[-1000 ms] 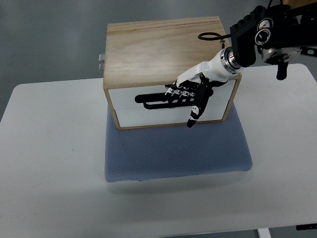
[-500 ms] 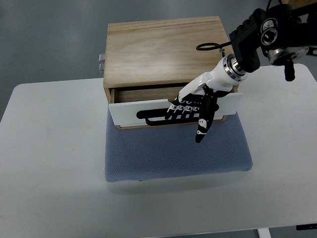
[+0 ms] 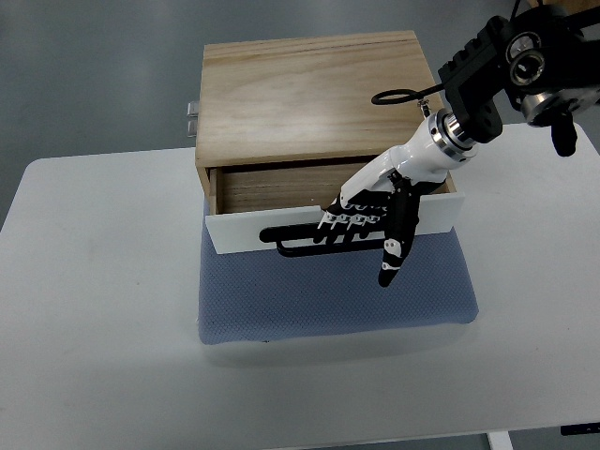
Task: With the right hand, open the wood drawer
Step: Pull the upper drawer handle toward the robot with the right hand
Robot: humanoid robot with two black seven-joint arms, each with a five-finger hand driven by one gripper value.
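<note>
White surface [image 3: 94,281], blue mat [image 3: 328,305] at far centre under wood drawer [image 3: 328,202]: pale box, white front, black handle [image 3: 309,239]. Pulled farther out than before, right hand [image 3: 375,220] grasping handle.

Light wood drawer [image 3: 281,188] with white front, black handle [image 3: 305,240], partly open.

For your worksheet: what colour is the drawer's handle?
Black, on the white drawer front's handle; top view.

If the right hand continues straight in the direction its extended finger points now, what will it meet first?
Probably the blue mat. The right hand, hooked on the drawer's black handle, points down-frame toward it; the height above it is unclear.
</note>
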